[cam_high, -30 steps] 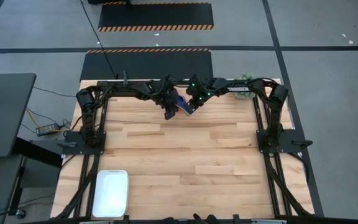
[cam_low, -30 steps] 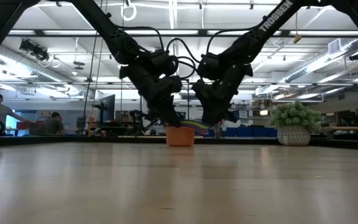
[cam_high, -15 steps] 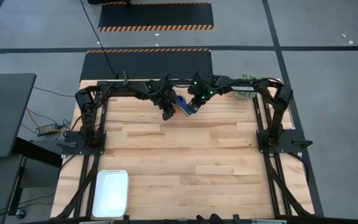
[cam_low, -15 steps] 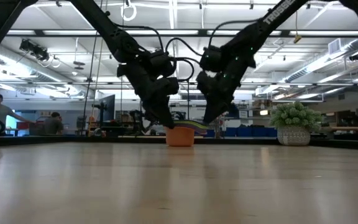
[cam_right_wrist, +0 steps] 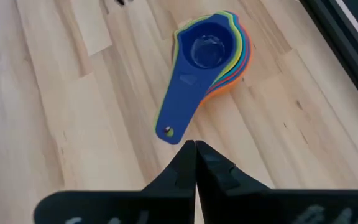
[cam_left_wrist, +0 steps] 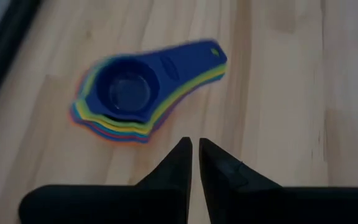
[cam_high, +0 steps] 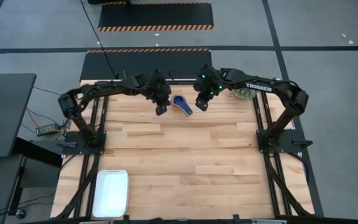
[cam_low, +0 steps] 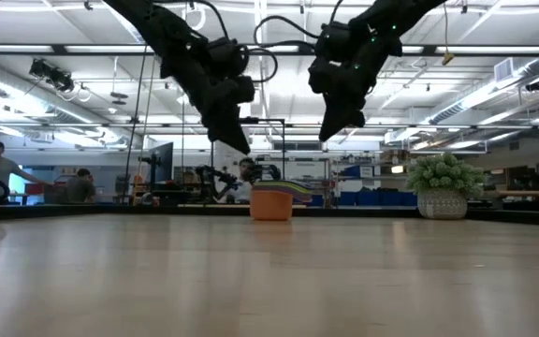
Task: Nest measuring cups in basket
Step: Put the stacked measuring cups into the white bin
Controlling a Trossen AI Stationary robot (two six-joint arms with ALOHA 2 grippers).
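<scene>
The measuring cups (cam_high: 181, 104) sit nested in one stack on the wood near the table's far edge, resting on the bottom of the orange cup (cam_low: 271, 204). The navy cup (cam_right_wrist: 199, 53) is on top, with yellow, green and red rims fanned out under it (cam_left_wrist: 114, 127). My left gripper (cam_high: 161, 110) hangs shut in the air to the left of the stack, with its tips (cam_left_wrist: 195, 147) close together. My right gripper (cam_high: 201, 104) hangs shut to the stack's right (cam_right_wrist: 195, 148). In the low view both stand well above the stack. The white basket (cam_high: 110, 193) lies at the near left corner.
A small green potted plant (cam_low: 444, 184) stands at the far right corner (cam_high: 246, 93). The wooden table top (cam_high: 185, 162) lies bare between the cups and the basket. The arms' bases and cables run along the left and right edges.
Both grippers have risen from beside the stack of cups to well above it. The left one has drawn away toward the table's left, the right one toward its right. The stack has stayed where it was on the table.
</scene>
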